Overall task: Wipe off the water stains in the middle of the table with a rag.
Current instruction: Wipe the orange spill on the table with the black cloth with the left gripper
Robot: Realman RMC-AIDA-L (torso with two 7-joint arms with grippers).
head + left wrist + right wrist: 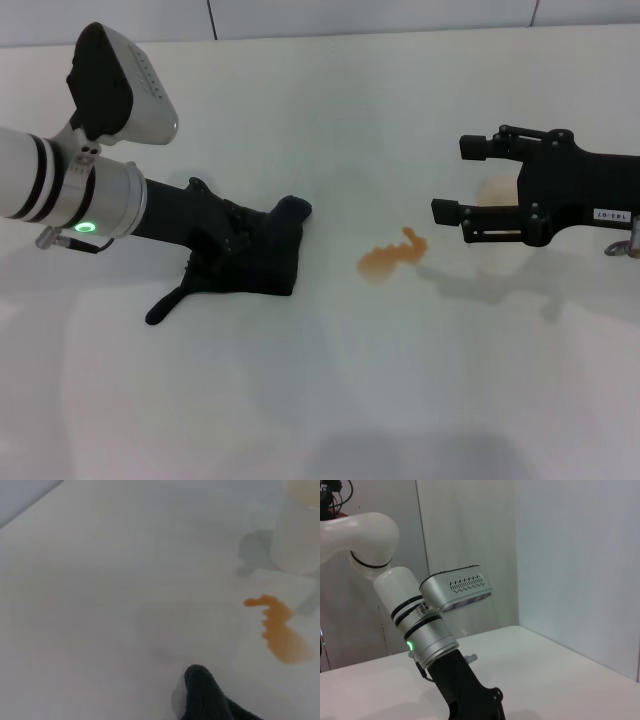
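Orange-brown wavy-edged water stains (392, 256) await as the left gripper (232, 243), fingers hidden in the soft black rag (255, 258), should drag it flat across; right gripper (452, 180) hovers wide.

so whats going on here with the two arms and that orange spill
The left gripper is down on the black rag, which lies on the white table off to the robot's left of the orange-brown water stains. The rag has not reached the puddle; bare table separates them, so nothing is wiped yet. The right gripper hovers open on the other side of the stains, holding nothing, beside a pale cup.
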